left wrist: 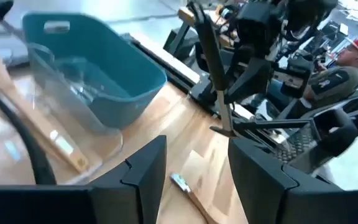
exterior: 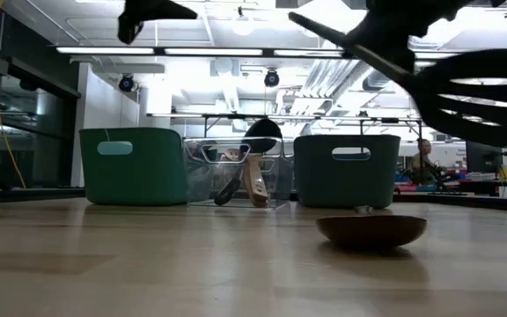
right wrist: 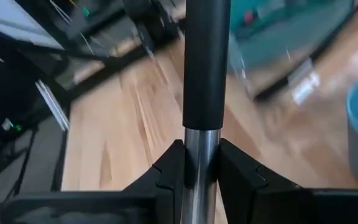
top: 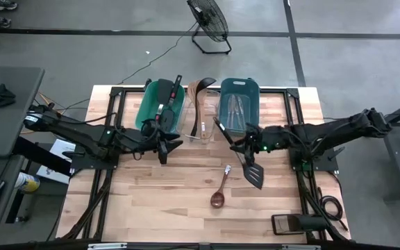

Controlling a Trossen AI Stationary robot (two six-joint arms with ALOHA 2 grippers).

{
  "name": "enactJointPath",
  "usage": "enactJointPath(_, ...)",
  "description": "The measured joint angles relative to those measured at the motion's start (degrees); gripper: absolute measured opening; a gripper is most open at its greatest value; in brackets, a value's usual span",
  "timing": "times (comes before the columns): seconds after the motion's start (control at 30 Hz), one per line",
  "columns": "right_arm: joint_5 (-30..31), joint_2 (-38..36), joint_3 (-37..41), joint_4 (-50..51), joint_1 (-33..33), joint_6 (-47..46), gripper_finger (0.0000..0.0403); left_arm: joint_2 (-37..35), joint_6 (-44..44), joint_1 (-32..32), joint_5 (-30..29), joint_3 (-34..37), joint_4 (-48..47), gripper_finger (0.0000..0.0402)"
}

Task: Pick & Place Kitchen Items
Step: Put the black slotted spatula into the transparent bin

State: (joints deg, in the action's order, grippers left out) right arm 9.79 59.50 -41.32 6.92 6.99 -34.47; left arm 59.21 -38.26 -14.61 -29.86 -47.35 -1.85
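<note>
My right gripper (top: 245,147) is shut on a black slotted spatula (top: 253,172), lifted above the table's middle. The spatula's head (exterior: 482,97) shows high in the low view. A wooden spoon (top: 219,192) lies flat on the table just near-left of the spatula head, its bowl (exterior: 371,231) on the wood. My left gripper (top: 164,142) hovers open with nothing between its fingers (left wrist: 145,171), by the near end of the green bin (top: 160,104). My right gripper pinches the spatula's bare metal shaft (right wrist: 201,146) between its two fingers, just below the black grip of the handle (right wrist: 207,62). The fingers come from the table's right, slanting slightly down, and lie across the shaft. The spatula is lifted clear, handle toward the far left, head toward the near right.
Three bins stand in a row at the far edge: the green one with black-handled utensils (top: 177,89), a clear one (top: 200,104) with wooden utensils, and a blue one (top: 238,104) with metal cutlery. A small light tag is on the wooden spoon's handle. The near half is bare wood but for the spoon and a dark device at the near-right corner.
</note>
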Motion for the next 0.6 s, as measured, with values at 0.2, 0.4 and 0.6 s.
enactJointPath(0.2,-7.20,-0.33,0.00,-8.64,-4.91,4.66,0.0064,5.17,6.02,0.02,-2.71,0.02,11.52,0.0176)
enactJointPath(0.4,-16.07,-0.52,0.00,-13.66,-8.93,6.10,0.0064,10.60,8.96,0.15,-3.94,0.02,23.09,0.0243)
enactJointPath(0.6,-21.03,-0.49,0.00,-13.65,-10.17,8.24,0.0064,14.94,8.04,2.90,-3.72,-1.47,28.63,0.0299)
